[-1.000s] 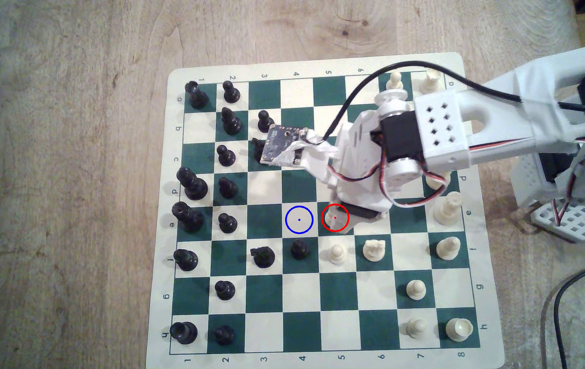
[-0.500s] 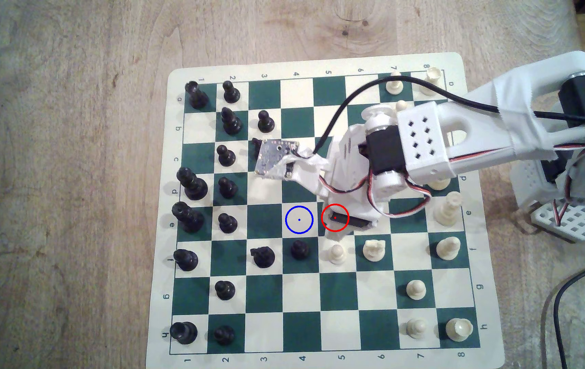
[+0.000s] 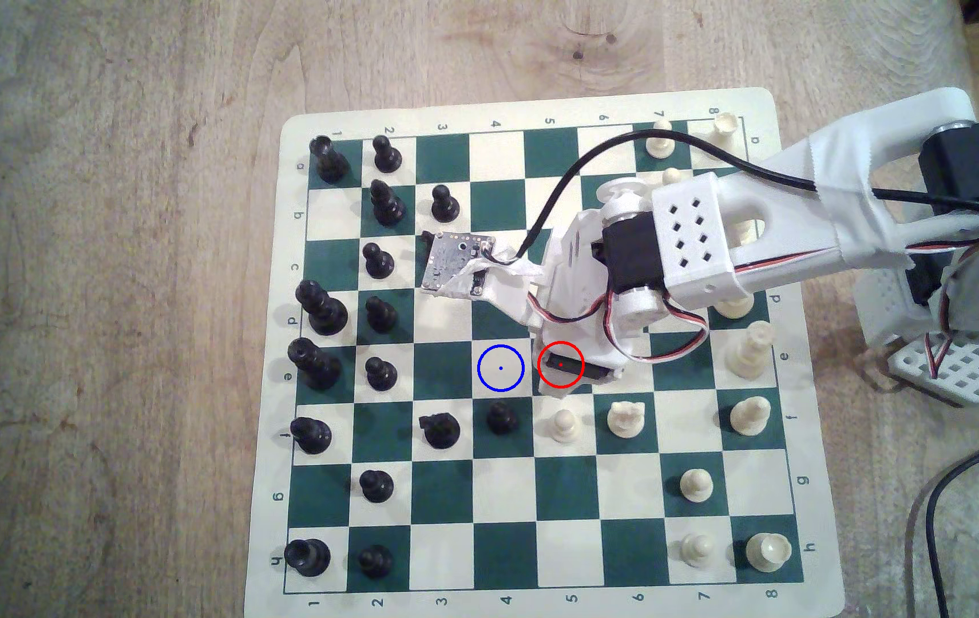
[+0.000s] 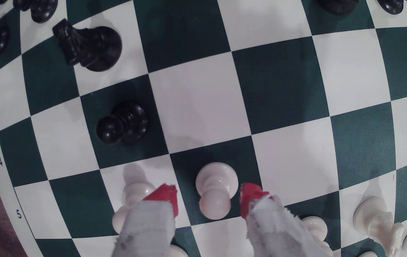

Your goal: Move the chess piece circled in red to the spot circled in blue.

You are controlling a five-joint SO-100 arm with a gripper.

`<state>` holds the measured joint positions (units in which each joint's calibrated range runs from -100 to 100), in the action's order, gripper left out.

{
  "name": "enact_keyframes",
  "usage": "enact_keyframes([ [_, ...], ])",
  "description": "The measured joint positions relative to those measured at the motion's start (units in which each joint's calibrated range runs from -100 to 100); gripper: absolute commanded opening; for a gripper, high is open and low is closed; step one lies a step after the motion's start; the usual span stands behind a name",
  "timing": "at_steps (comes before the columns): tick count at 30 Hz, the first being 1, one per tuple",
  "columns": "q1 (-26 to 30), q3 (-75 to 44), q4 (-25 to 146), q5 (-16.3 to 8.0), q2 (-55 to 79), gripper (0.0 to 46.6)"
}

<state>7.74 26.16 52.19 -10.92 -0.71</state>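
Pale wooden tabletop point(image 3: 118, 297) carries a green-and-cream chess board point(image 3: 534, 107), with black pieces along the exterior view's left and cream ones toward its right. That view shows the arm point(image 3: 772, 237) reaching in from the right, its wrist body covering the red-circled green square, so the chess piece itself is hidden there. The spot point(image 3: 500, 368), a cream square ringed in blue, lies bare just to the left of that red ring.

On the wrist view the chess piece point(image 4: 214, 190) stands upright on a green square, between the two red-tipped fingers point(image 4: 165, 197) of the gripper point(image 4: 208, 200). The jaws stand spread, with a gap on each side of the pawn; they appear not to touch it, though the angle is steep. Beside one finger stands another cream pawn point(image 4: 133, 192), partly covered by it. A black pawn point(image 4: 123, 123) and a black knight point(image 4: 88, 47) stand farther off.
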Motion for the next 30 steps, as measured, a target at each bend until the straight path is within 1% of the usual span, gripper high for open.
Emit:
enact_keyframes([
  [20, 0.6, 0.0, 0.0, 0.0, 0.0, 11.3],
  [30, 0.6, 0.0, 0.0, 0.0, 1.3, 6.4],
])
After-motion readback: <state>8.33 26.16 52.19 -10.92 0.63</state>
